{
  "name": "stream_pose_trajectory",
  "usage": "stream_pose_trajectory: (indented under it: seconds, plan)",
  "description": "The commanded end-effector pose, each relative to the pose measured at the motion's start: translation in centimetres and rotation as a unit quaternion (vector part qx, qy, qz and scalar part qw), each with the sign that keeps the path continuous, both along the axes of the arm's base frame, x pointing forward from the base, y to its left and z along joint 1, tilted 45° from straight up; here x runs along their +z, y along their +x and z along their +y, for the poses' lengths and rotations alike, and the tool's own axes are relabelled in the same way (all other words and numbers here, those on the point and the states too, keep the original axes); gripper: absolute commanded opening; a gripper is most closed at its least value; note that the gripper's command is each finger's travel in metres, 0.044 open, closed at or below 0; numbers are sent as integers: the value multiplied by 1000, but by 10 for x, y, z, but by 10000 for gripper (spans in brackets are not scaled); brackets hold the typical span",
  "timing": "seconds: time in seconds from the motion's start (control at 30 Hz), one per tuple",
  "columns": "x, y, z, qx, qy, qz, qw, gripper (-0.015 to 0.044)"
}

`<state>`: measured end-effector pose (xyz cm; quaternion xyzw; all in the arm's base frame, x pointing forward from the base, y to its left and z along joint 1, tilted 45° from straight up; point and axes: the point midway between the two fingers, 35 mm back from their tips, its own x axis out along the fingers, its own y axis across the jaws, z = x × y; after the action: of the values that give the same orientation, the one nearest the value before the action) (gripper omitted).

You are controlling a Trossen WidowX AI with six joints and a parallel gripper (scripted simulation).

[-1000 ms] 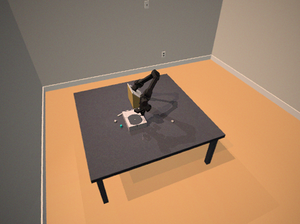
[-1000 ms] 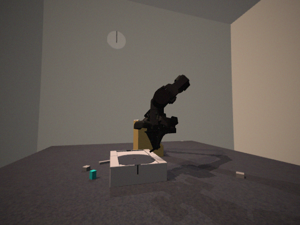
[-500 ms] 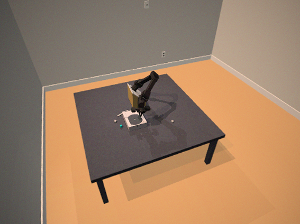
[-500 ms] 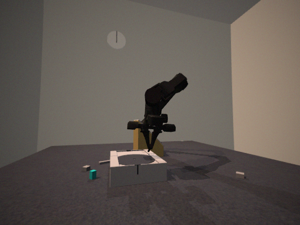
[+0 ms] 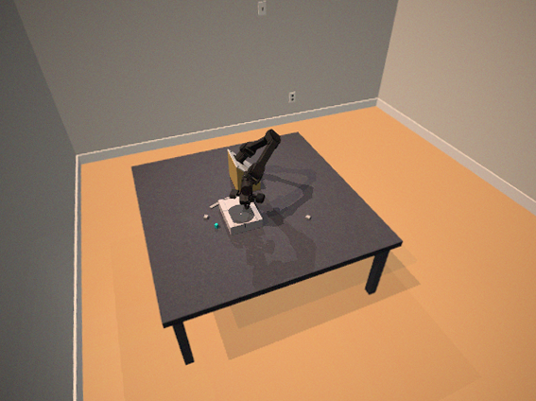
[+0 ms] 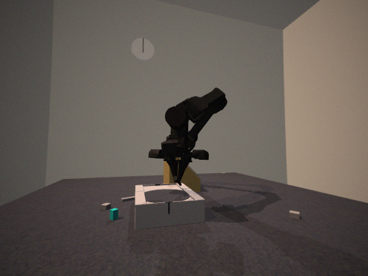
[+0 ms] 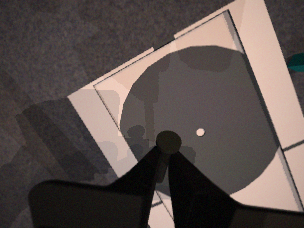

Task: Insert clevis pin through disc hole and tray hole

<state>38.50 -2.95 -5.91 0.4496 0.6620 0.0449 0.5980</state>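
The steel tray [image 5: 253,225] [image 6: 187,213] [image 7: 270,65] is pale and rimmed. The dark grey disc [image 5: 236,218] [image 6: 163,198] [image 7: 215,90] lies flat inside it. The disc's hole [image 7: 200,132] shows as a pale spot; the tray's pin hole cannot be made out. My gripper [image 5: 247,206] [image 6: 178,182] [image 7: 164,152] is shut on the pin. The pin's round dark head [image 7: 168,142] shows at the fingertips, beside the disc's hole in the wrist view, with part of the shank below it. The fingertips are low over the tray's back part; contact cannot be told.
A teal block [image 5: 216,226] [image 6: 114,214] [image 7: 298,62], a small grey block [image 5: 205,217] [image 6: 106,206] and a pale bar [image 5: 214,205] [image 6: 128,198] lie left of the tray. Another block [image 5: 308,217] [image 6: 295,214] lies right. A yellow panel [image 5: 234,172] [image 6: 193,180] stands behind.
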Motion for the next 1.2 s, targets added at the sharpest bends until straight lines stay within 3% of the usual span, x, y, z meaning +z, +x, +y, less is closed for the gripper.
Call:
stream_pose_trajectory:
  seconds: [0.0, 0.4, 0.8, 1.17]
  plan:
    - [-6, -1, -4, -45, 10, 51, 998, 0]
    - [-17, -2, -19, -182, 38, 192, 964, 0]
    - [-27, -4, -33, -306, 60, 324, 893, 0]
    - [-27, -4, -35, -319, 40, 320, 891, 0]
